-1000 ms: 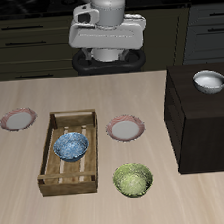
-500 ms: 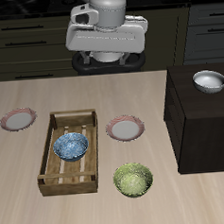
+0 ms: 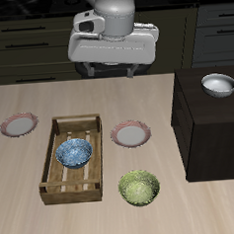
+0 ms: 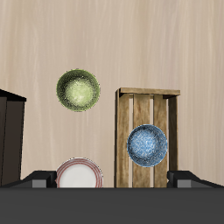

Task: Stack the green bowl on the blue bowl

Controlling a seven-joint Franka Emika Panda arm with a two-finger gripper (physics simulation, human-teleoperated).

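Simulated tabletop scene at the outset of a stacking task, shown in an exterior and a wrist view. The green bowl (image 3: 139, 188) stands upright on the bare surface (image 3: 204, 207) close to its front edge, untouched. The blue bowl (image 3: 74, 154) sits inside a slatted wooden crate (image 3: 47, 166), roughly midway along the crate's length, with the crate walls rising around it; the two bowls lie near each other but apart, separated by the crate's long side wall. A pink-rimmed plate (image 3: 130, 135) lies just beside that same wall, farther back than the green bowl, and a second pink-rimmed plate (image 3: 19, 124) lies beyond the crate's opposite side. A white bowl (image 3: 219, 84) rests on a dark cabinet (image 3: 211, 132) at the surface's side edge. The tool (image 3: 110, 70) hangs high above the back edge, holding nothing; its jaws are spread, since the fingertips are shown wide apart in the wrist view. Judged risks from here: a descent that is off-centre could strike the green bowl's rim and tip or push it toward the front edge; a carry that is too low could catch the bowl on the crate wall; a release that is misaligned could leave the green bowl tilted on the blue bowl's rim or wedged against the slats.
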